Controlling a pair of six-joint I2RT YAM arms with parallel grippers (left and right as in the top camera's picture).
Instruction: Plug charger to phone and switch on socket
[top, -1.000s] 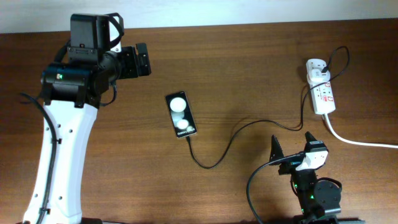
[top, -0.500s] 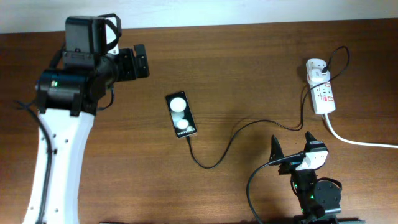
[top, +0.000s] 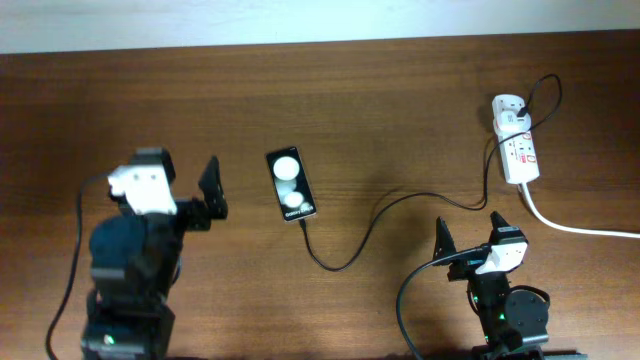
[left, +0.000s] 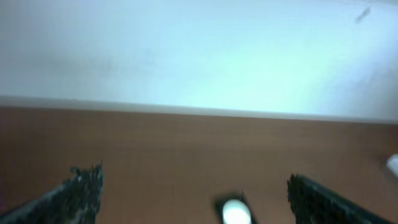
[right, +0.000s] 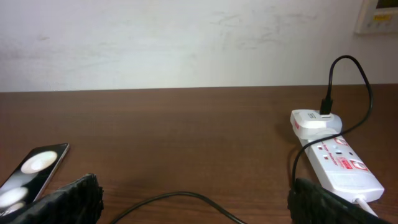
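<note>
The phone (top: 291, 185) lies face up mid-table; it also shows in the left wrist view (left: 233, 212) and the right wrist view (right: 32, 170). The charger (top: 372, 222), a thin black cable, runs from the phone's near end in a loop to the socket (top: 519, 150); it also shows in the right wrist view (right: 180, 197). Its tip touches the phone's end; whether it is seated I cannot tell. The socket also shows in the right wrist view (right: 333, 160). My left gripper (top: 183, 172) is open and empty, left of the phone. My right gripper (top: 471, 232) is open and empty, near the front edge.
A thick white cord (top: 575, 229) leaves the socket toward the right edge. A white adapter (right: 314, 120) with a black plug sits in the socket's far end. A pale wall (right: 186, 43) rises behind the table's far edge.
My left arm has swung from the back left toward the near side, with its gripper still high, left of the phone. The right arm, phone and cable have not moved.
</note>
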